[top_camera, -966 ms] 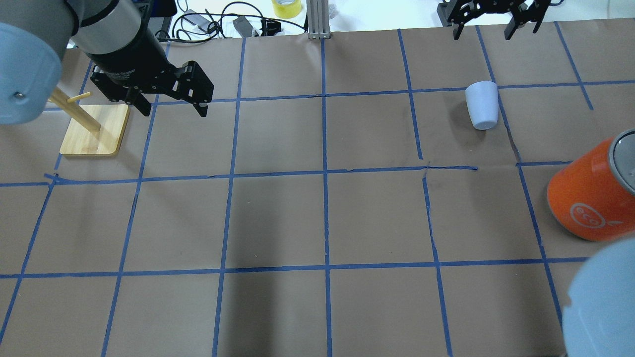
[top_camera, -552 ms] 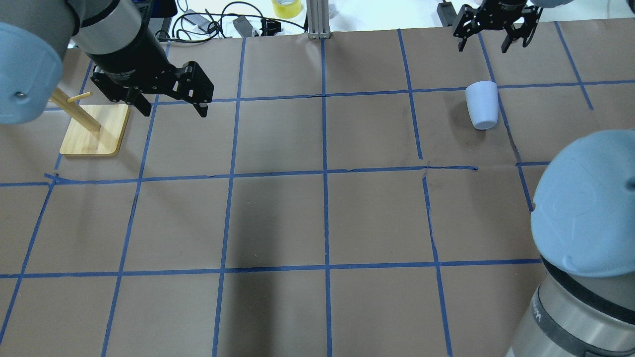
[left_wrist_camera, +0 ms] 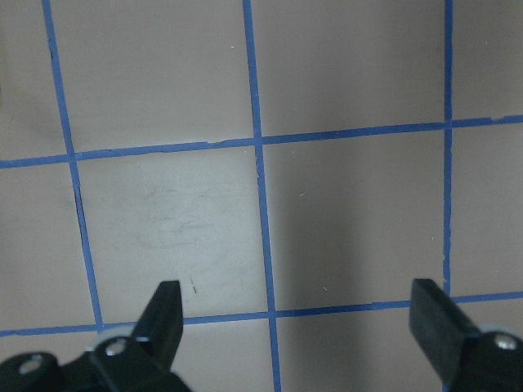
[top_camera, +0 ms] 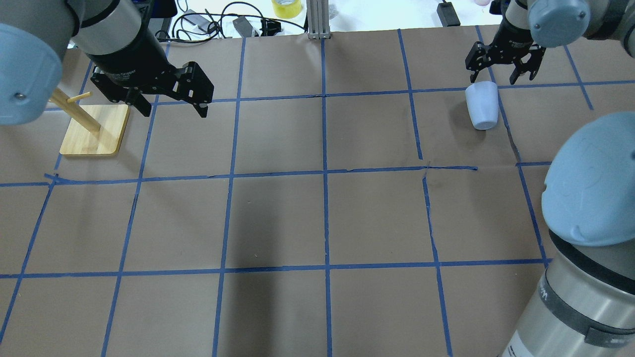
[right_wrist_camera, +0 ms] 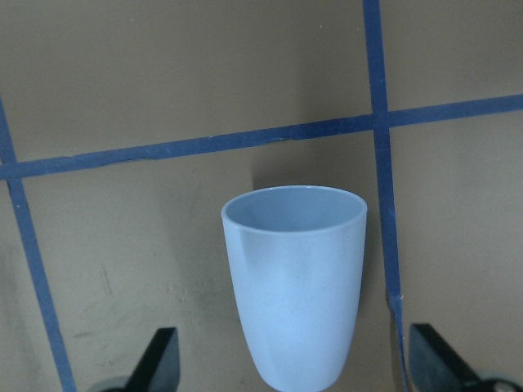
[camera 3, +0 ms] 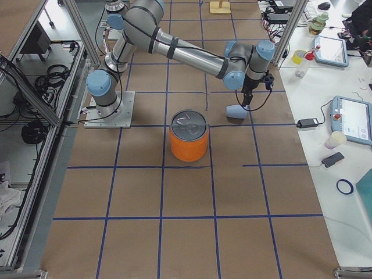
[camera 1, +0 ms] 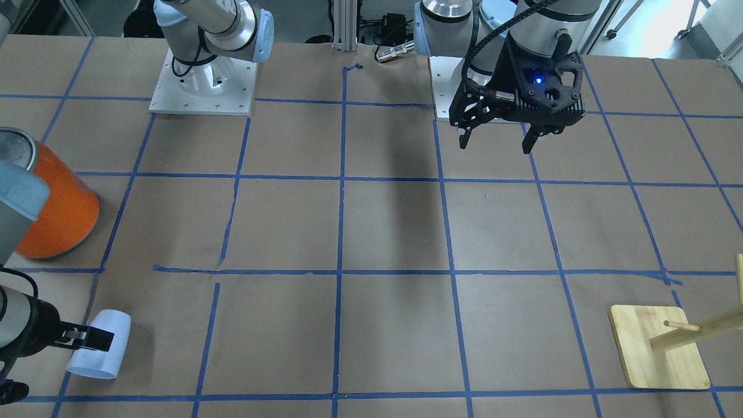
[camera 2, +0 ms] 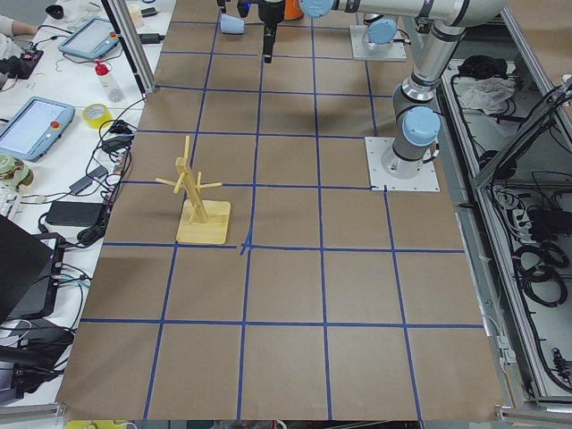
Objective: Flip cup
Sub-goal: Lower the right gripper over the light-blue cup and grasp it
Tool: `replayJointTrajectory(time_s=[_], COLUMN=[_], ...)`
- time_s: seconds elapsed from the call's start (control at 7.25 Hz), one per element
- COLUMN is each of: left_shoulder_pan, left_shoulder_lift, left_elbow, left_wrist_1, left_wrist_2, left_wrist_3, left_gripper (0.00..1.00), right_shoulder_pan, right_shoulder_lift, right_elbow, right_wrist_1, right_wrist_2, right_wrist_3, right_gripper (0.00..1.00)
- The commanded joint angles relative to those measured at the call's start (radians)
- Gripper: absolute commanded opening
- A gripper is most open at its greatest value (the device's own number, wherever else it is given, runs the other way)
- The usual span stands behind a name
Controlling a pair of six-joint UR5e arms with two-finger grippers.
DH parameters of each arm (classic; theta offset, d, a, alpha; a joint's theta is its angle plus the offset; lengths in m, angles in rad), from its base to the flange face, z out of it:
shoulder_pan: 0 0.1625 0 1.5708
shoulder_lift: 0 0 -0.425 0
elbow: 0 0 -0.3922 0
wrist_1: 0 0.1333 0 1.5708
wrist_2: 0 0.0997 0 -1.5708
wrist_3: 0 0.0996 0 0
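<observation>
The pale blue cup (top_camera: pixel 481 105) lies on its side in the far right square, with its rim toward the table's far edge. It also shows in the front view (camera 1: pixel 98 346) and fills the right wrist view (right_wrist_camera: pixel 294 282). My right gripper (top_camera: pixel 493 79) is open and empty, just beyond the cup's rim; in the right wrist view (right_wrist_camera: pixel 296 359) its fingers stand either side of the cup without touching it. My left gripper (top_camera: pixel 173 108) is open and empty above the far left of the table, near the rack, and shows only bare paper in its wrist view (left_wrist_camera: pixel 296 314).
A large orange can (camera 1: pixel 58 215) with a silver top stands near the cup, toward the robot; my right arm (top_camera: pixel 590 183) hides it in the overhead view. A wooden peg rack (top_camera: pixel 94 129) stands far left. Cables and tape lie beyond the far edge.
My right gripper has moved from the table's far edge toward the cup and now sits just over its rim. The right arm's elbow has swung over the orange can. The left arm has not moved.
</observation>
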Motion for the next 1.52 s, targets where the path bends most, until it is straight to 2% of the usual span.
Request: replayJointTrajectory(time_s=[0.0,0.69,1.1,1.38], left_shoulder_pan=[0.0,0.0,0.0,0.0], left_shoulder_lift=[0.0,0.0,0.0,0.0], left_elbow=[0.0,0.0,0.0,0.0], left_wrist_1=[0.0,0.0,0.0,0.0], left_wrist_2=[0.0,0.0,0.0,0.0], left_wrist_3=[0.0,0.0,0.0,0.0], left_gripper=[1.0,1.0,1.0,1.0], right_shoulder_pan=[-0.008,-0.01,-0.01,0.002], right_shoulder_lift=[0.018,0.061,0.068,0.054], right_elbow=[0.087,0.092,0.089,0.073], right_wrist_1=[-0.124,-0.165,-0.166,-0.163], right_wrist_2=[0.001,0.009,0.011,0.012], right_wrist_3=[-0.011,-0.023,-0.031,-0.039], right_gripper=[1.0,0.99,0.75,0.71])
